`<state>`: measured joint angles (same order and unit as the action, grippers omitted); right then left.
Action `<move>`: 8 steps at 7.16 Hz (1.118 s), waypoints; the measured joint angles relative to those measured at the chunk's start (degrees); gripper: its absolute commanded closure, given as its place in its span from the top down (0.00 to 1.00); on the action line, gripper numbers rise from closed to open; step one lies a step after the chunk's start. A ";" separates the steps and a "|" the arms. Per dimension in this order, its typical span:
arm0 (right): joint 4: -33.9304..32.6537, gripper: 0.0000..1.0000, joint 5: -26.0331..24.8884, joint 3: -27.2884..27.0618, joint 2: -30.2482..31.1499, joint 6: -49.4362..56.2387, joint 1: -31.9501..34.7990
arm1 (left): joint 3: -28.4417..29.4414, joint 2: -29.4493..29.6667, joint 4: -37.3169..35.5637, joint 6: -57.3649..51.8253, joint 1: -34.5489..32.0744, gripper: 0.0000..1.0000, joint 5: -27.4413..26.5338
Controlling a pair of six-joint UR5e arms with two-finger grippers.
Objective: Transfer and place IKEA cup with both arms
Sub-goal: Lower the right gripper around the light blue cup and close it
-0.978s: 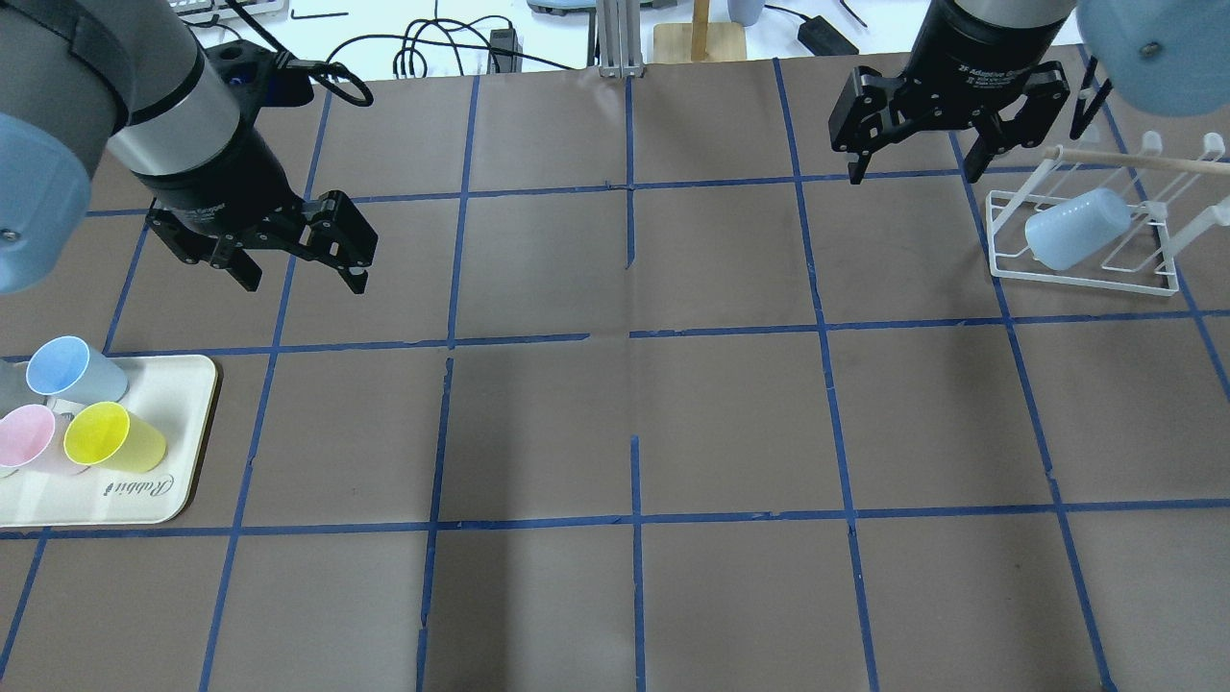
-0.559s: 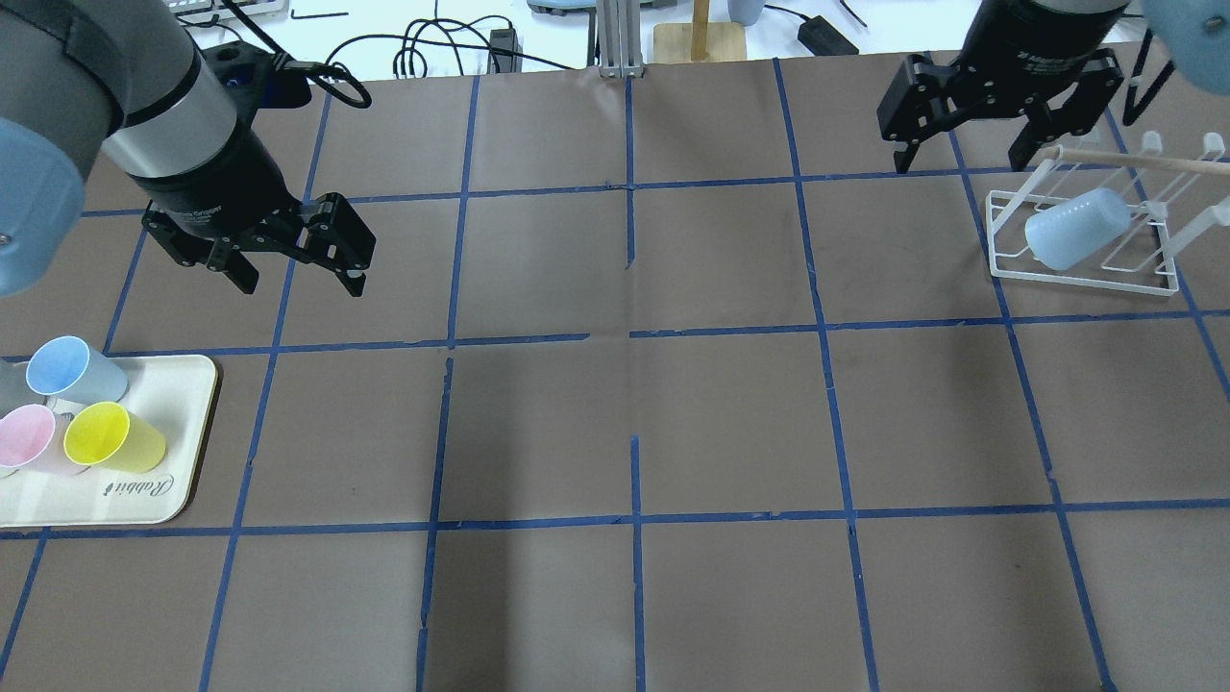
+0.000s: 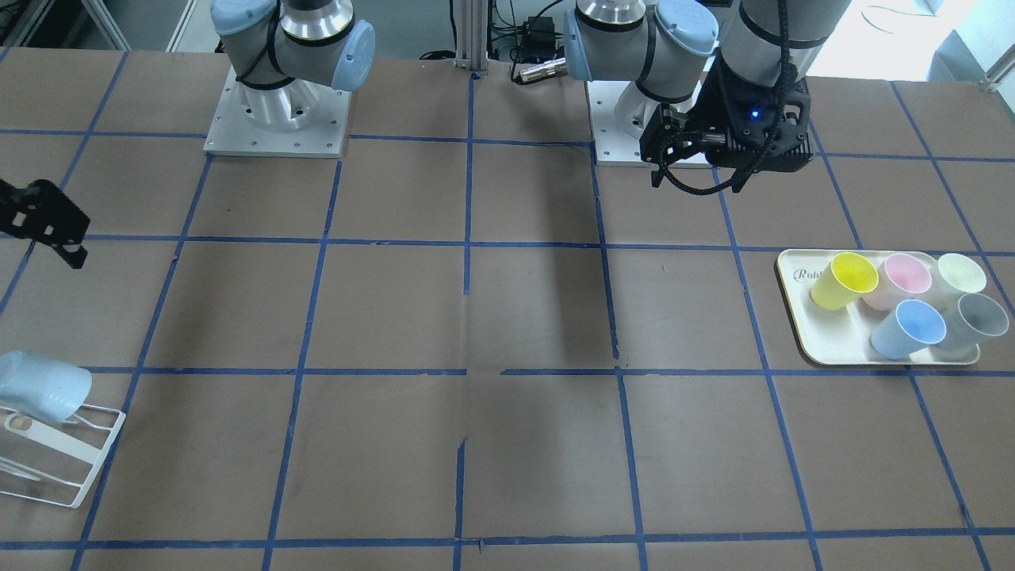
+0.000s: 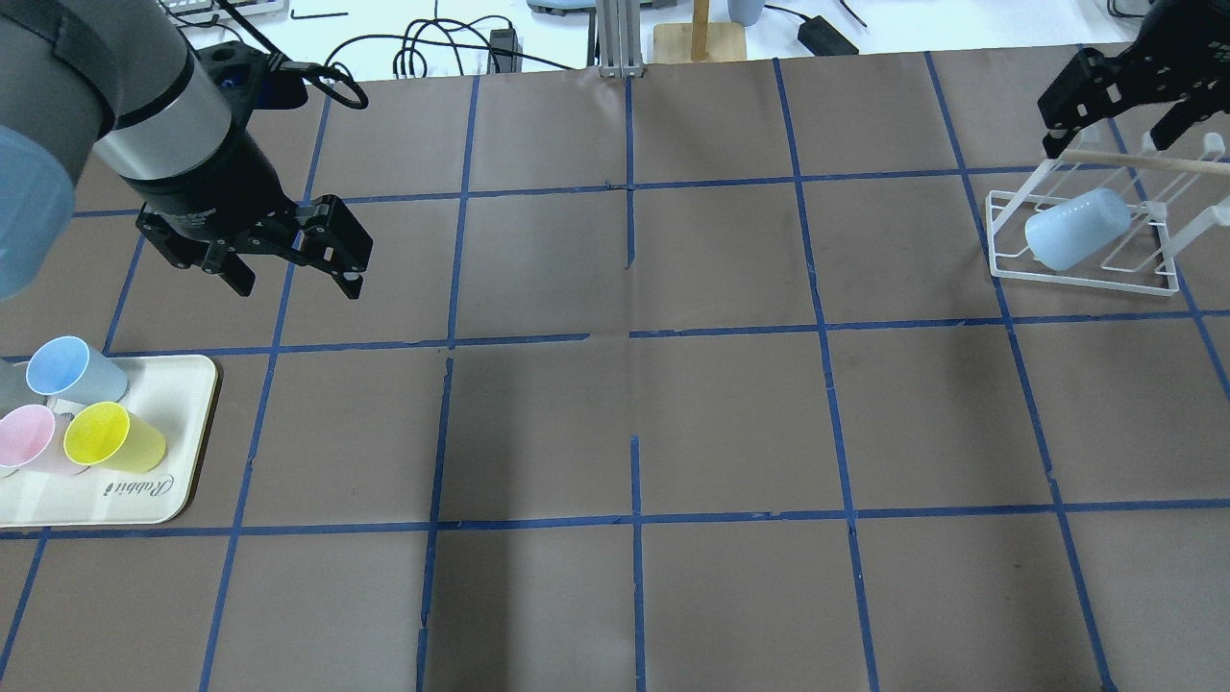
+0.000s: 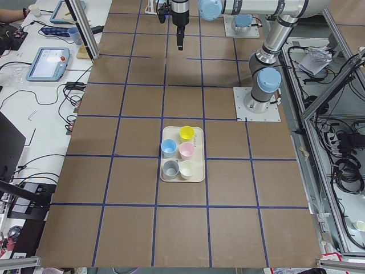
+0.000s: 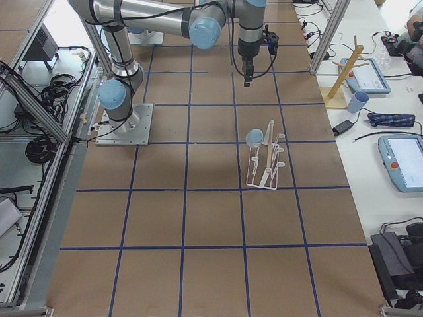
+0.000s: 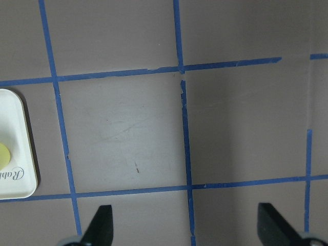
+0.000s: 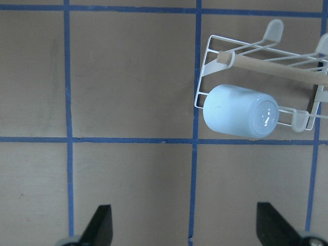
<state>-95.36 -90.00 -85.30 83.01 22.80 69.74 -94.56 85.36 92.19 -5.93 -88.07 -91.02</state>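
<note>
The pale blue cup (image 4: pixel 1074 229) sits tipped on a white wire rack (image 4: pixel 1081 276) at the right end of the tabletop (image 4: pixel 634 413). Its closed base points upward at a slant. A wooden rod (image 4: pixel 1143 161) lies across the rack's top, just above the cup. The right gripper (image 4: pixel 1110 135) hangs near the rod's end, beyond the rack and clear of the cup, with its fingers spread apart and nothing between them. Well away, over the left part of the tabletop, the left gripper (image 4: pixel 298 279) hovers with its fingers also apart and empty. Near it a cream tray (image 4: pixel 187 432) holds upright cups: blue (image 4: pixel 69 370), pink (image 4: pixel 27 437), yellow (image 4: pixel 110 437), grey (image 3: pixel 977 319) and pale cream (image 3: pixel 961 275).
</note>
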 measured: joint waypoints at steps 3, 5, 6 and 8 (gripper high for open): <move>-4.16 1.00 3.03 -1.44 -3.60 18.72 -5.81 | -0.08 -0.21 -0.39 -0.24 0.32 1.00 -0.01; -11.48 1.00 3.25 -6.50 -4.04 31.89 -6.77 | -0.05 -0.26 -0.58 -0.50 0.60 1.00 0.01; -14.72 1.00 3.61 -8.72 -4.09 36.48 -7.18 | -0.09 -0.32 -0.55 -0.60 0.61 1.00 -0.08; -20.53 1.00 4.97 -11.95 -4.90 42.22 -7.98 | -0.49 -0.33 -0.94 -0.69 0.66 1.00 -1.68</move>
<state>-115.90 -85.03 -97.25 78.11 65.03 61.76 -95.04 85.04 91.25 -6.62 -87.41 -92.70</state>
